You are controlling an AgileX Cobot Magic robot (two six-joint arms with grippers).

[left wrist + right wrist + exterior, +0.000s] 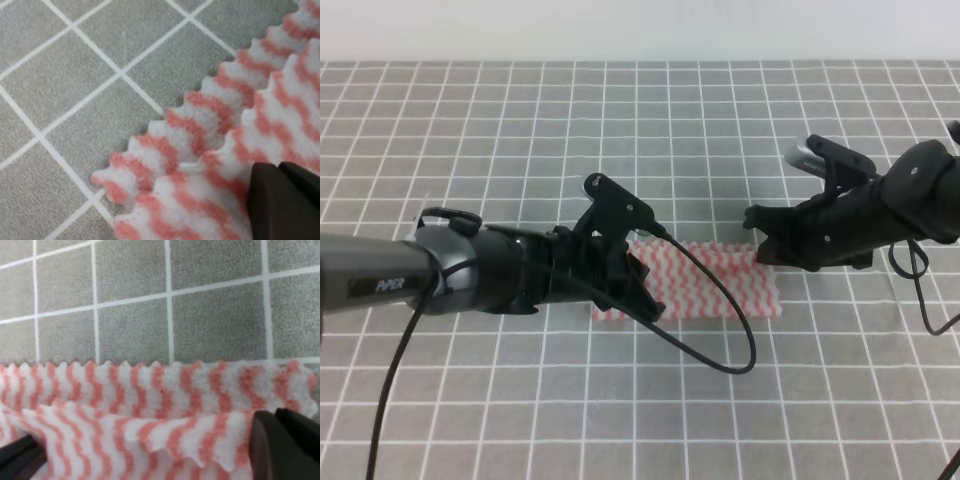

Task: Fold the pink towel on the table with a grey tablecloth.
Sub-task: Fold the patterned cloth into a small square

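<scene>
The pink towel [715,280] lies on the table with a grey tablecloth [650,130] as a doubled strip, its upper layer set slightly back from the lower one [200,135]. My left gripper [638,290] sits low over the strip's left end. Only one dark finger [282,205] shows in the left wrist view, resting on the upper layer at the frame's right edge. My right gripper [762,240] is at the strip's right end. It is open [150,455], with its fingers [287,442] wide apart on either side of the slightly raised upper edge.
White grid lines [620,400] cover the grey cloth all round the towel. The left arm's black cable [720,345] loops down over the towel's near edge. A pale wall [640,30] runs along the far edge of the table.
</scene>
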